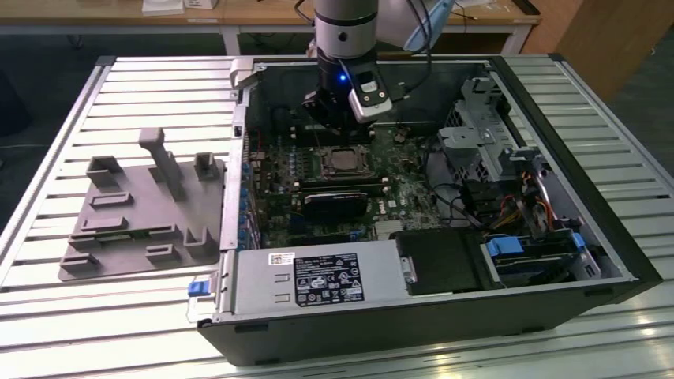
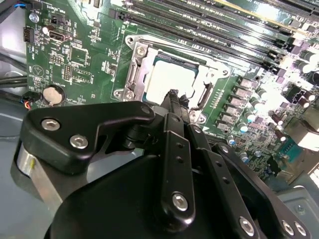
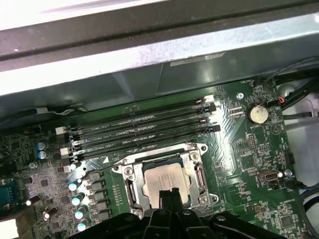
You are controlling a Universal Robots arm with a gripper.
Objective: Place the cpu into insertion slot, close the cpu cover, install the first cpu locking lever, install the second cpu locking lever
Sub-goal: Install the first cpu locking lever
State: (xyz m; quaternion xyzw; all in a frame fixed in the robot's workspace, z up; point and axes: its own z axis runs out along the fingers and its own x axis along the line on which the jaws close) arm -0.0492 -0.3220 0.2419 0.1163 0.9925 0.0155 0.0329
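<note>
exterior view has the arm (image 1: 342, 31) upright, its gripper (image 1: 333, 137) pinched closed, apparently empty, tip over the cpu (image 1: 342, 162).

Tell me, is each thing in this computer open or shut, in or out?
computer case: lying on its side, open, no side panel on it.
cpu: sitting in the insertion slot, silvery top up.
cpu cover: down flat around the cpu.
gripper: shut, tips at the cpu's edge; I cannot tell if they touch it.
</note>
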